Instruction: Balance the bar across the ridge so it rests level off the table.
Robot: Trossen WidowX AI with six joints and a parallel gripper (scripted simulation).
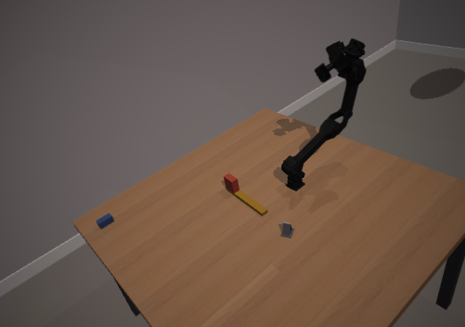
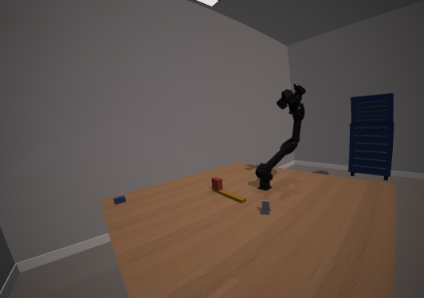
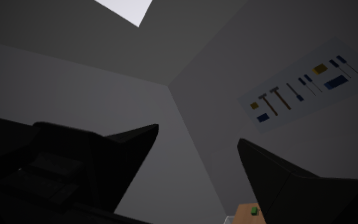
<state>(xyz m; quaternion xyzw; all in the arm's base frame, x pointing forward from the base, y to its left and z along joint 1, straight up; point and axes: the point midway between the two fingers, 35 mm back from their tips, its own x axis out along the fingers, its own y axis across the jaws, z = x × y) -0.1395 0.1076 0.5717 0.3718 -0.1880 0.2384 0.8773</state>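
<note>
The yellow bar lies flat on the wooden table, with a red block standing at its far-left end, seemingly on top of it. The grey ridge, a small upright piece on a flat base, stands apart from the bar, past its near-right end. My gripper is open with nothing between its fingers. It is raised high above the table on the extended arm, well away from bar and ridge, and the wrist view looks towards walls and ceiling.
A blue block lies near the table's left corner. The arm's base stands behind the bar and ridge. A blue cabinet stands beyond the table. The wrist view shows a tool panel and a small green object on a wooden surface.
</note>
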